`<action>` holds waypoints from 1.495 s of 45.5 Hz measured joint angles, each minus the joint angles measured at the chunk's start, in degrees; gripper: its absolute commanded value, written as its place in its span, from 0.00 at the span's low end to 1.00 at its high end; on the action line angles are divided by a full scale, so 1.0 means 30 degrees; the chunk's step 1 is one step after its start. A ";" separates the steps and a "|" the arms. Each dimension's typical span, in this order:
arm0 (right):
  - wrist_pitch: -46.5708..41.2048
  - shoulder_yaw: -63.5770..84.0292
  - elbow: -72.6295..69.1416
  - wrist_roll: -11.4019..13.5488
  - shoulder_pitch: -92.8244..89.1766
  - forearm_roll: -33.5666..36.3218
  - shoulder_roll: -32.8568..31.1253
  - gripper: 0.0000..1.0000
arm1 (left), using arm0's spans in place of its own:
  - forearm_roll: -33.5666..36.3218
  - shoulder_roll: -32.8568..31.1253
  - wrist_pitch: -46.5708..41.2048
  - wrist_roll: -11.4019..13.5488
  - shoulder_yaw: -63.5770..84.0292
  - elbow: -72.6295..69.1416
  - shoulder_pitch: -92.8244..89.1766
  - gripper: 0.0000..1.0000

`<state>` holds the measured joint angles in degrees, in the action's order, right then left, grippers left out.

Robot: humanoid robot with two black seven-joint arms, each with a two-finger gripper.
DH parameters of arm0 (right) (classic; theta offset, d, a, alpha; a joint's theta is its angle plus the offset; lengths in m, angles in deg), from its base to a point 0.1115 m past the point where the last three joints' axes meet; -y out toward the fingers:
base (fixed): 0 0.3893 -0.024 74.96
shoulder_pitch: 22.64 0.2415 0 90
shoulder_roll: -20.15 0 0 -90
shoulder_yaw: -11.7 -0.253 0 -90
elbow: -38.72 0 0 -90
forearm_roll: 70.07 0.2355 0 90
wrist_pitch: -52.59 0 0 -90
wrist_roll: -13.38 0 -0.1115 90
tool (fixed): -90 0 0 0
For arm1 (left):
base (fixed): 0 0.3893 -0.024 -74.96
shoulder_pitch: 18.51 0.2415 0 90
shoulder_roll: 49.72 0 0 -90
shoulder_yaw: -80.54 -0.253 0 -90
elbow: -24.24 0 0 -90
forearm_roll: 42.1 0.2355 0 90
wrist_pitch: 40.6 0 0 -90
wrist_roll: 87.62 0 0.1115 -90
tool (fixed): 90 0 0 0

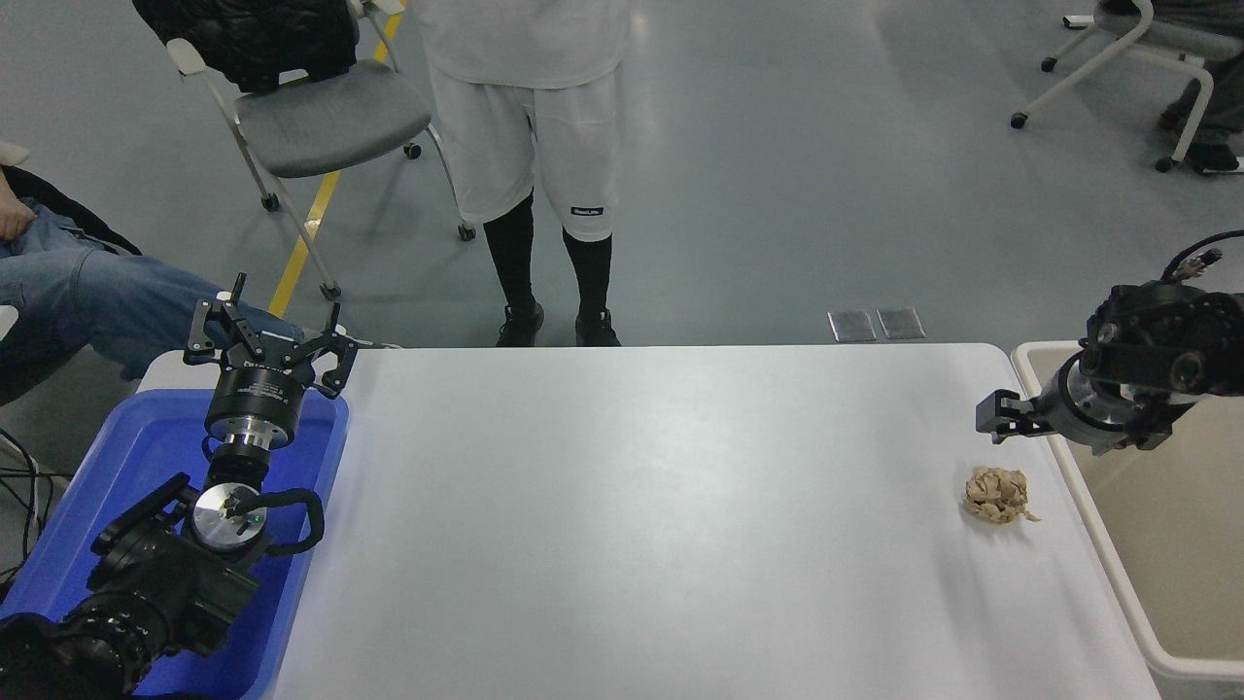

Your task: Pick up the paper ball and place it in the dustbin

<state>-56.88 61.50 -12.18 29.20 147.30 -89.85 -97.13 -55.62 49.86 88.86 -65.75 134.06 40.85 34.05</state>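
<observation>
A robotics lab or test hall is suggested: a grey sealed floor (777,175) with a yellow marking line (301,238) at the upper left, wheeled chairs (311,117), and a plain white counter (632,506) are seen.
</observation>
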 measured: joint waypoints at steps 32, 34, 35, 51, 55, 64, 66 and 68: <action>0.2124 -0.5256 0.5893 -0.0175 -0.6066 -0.0894 0.0960 0.99 | -0.0004 0.0000 0.0026 0.0006 -0.0002 0.0001 -0.0001 0.99; 0.2373 -0.5355 0.5939 -0.0203 -0.6209 -0.1118 0.1068 0.99 | -0.0003 0.0000 0.0028 0.0006 -0.0002 0.0001 -0.0002 0.99; 0.2465 -0.5393 0.5957 -0.0210 -0.6270 -0.1200 0.1122 0.99 | -0.0003 0.0000 0.0028 0.0006 -0.0002 0.0001 -0.0001 0.99; 0.3291 -0.6500 0.6097 -0.0301 -0.7240 -0.1864 0.1991 0.98 | -0.0004 0.0000 0.0030 0.0008 -0.0002 -0.0001 -0.0001 0.99; 0.3580 -0.6631 0.6127 -0.0303 -0.7446 -0.1927 0.2124 0.98 | -0.0005 0.0000 0.0031 0.0008 -0.0002 -0.0001 -0.0001 0.99; 0.4263 -0.6783 0.6209 -0.0302 -0.7944 -0.2105 0.2296 0.98 | -0.0005 0.0000 0.0031 0.0008 -0.0002 0.0000 -0.0001 0.99; 0.4508 -0.6801 0.6223 -0.0301 -0.8060 -0.2151 0.2348 0.98 | -0.0003 0.0000 0.0032 0.0009 -0.0002 0.0000 -0.0001 0.99; 0.4684 -0.6814 0.6228 -0.0303 -0.8131 -0.2175 0.2399 0.98 | -0.0003 0.0000 0.0032 0.0008 -0.0002 0.0000 -0.0001 0.99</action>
<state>-42.82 41.06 6.50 28.30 122.91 -96.37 -89.93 -55.63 49.86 88.95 -65.73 134.06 40.85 34.04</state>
